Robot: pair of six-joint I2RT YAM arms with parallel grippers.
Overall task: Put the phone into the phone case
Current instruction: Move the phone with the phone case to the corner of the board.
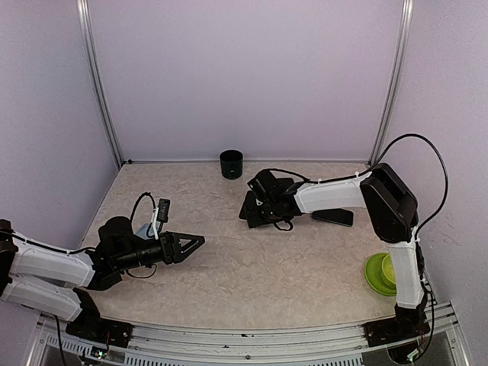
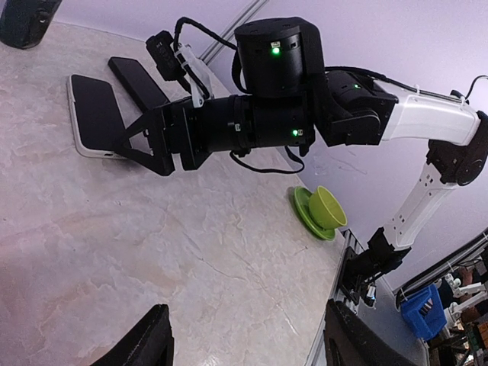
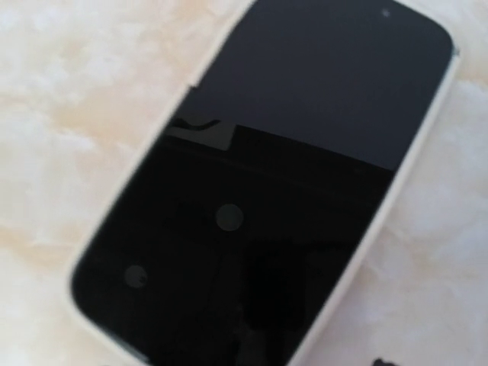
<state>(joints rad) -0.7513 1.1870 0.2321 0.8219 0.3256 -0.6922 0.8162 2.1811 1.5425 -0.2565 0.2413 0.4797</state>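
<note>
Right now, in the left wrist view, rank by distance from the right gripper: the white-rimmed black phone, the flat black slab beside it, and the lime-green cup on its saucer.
1. White-rimmed black phone: directly at the right gripper's fingertips.
2. Flat black slab: just beyond the phone, alongside it.
3. Lime-green cup on its saucer: farthest, off to the right.

No writing, brand, number or sign is legible anywhere. The phone (image 3: 259, 191) screen directly beneath the right claw (image 2: 145, 155) is blank dark glass. The white phone case (image 3: 415, 152) around it is unmarked.
</note>
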